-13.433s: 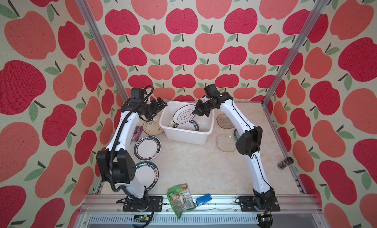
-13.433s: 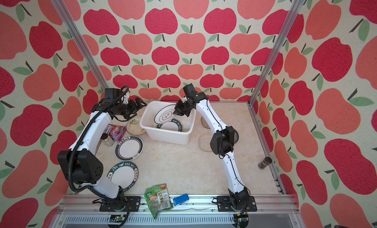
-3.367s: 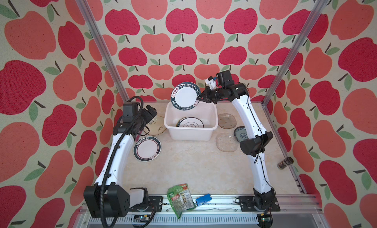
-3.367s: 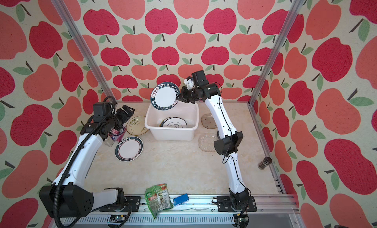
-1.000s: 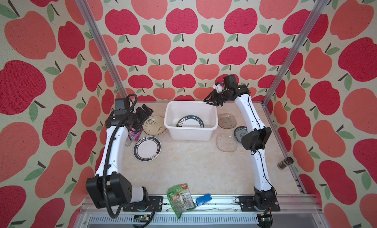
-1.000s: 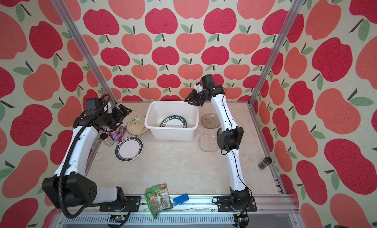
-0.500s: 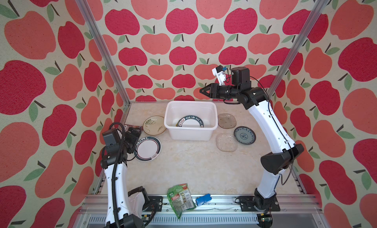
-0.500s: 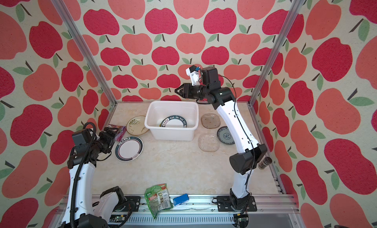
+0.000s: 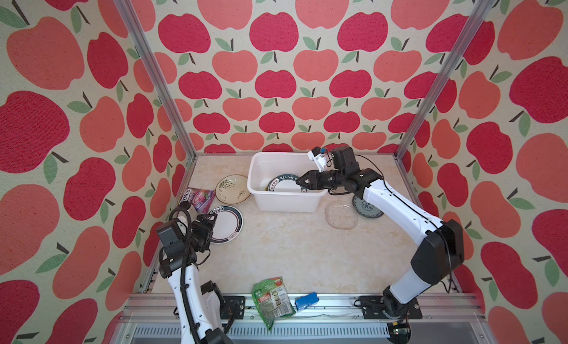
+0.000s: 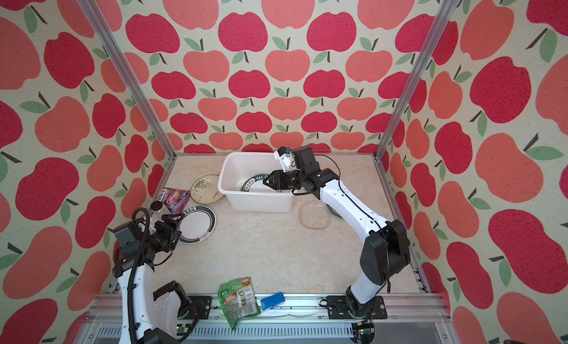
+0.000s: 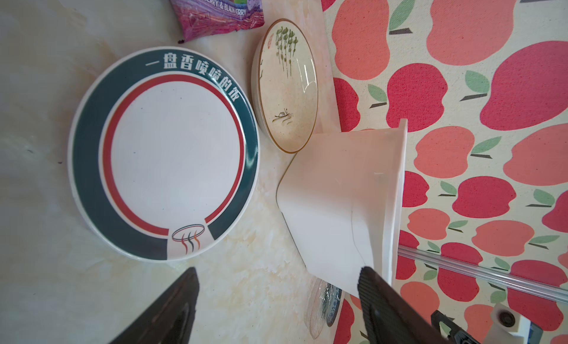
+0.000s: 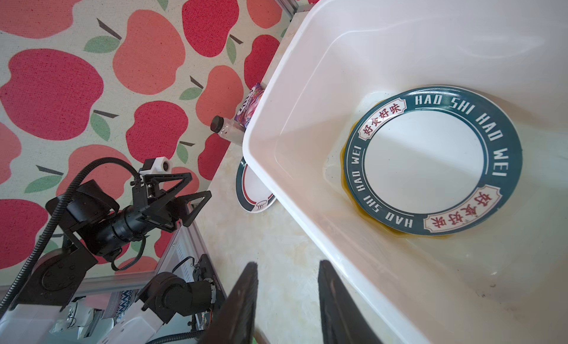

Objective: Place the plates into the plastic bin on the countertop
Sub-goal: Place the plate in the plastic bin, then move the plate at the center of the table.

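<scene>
The white plastic bin stands at the back of the countertop. It holds a plate with a dark lettered rim, with a yellow edge showing under it. Outside lie a dark-and-red-ringed plate, a cream plant-print plate, a clear glass plate and a blue patterned plate partly behind my right arm. My left gripper hangs open at the ringed plate's near-left edge. My right gripper hovers over the bin, open and holding nothing.
A purple snack packet and a small black-capped bottle lie by the left wall. A green packet and a blue block sit at the front rail. Aluminium posts frame the back corners.
My left arm pulled back from the cream plate toward the front, beside the ringed plate, its jaws a little narrower. My right arm came down from high behind the bin to just over it.
</scene>
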`<control>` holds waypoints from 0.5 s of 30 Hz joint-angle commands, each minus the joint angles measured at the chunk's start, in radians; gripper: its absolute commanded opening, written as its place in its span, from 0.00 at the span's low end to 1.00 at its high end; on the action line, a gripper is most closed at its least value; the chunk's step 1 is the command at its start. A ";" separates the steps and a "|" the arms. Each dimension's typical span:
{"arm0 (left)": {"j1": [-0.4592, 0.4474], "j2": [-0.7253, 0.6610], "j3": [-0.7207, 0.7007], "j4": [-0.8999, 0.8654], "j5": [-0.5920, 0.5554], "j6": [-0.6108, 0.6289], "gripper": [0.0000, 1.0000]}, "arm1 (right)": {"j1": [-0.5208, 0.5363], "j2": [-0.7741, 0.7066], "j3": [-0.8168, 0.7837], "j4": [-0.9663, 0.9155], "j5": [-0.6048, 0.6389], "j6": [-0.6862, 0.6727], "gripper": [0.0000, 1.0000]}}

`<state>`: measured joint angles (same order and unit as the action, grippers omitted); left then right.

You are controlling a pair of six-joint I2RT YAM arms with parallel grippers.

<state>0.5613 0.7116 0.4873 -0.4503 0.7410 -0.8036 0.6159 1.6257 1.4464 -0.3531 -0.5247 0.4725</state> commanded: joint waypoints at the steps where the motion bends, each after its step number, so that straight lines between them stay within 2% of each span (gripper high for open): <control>1: 0.008 0.000 -0.006 -0.059 -0.011 0.093 0.85 | 0.015 -0.046 -0.044 0.111 -0.017 0.013 0.35; 3: -0.007 -0.025 -0.040 -0.007 0.006 0.064 0.83 | 0.017 -0.052 -0.078 0.149 -0.022 0.023 0.34; 7: -0.015 -0.052 -0.078 -0.018 -0.040 0.035 0.83 | 0.018 -0.028 -0.097 0.178 -0.052 0.038 0.33; 15: -0.103 -0.144 -0.170 -0.043 -0.149 -0.044 0.80 | 0.019 -0.015 -0.122 0.198 -0.066 0.041 0.33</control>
<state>0.4702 0.5987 0.3576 -0.4706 0.6544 -0.8051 0.6285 1.6054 1.3373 -0.1818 -0.5671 0.4999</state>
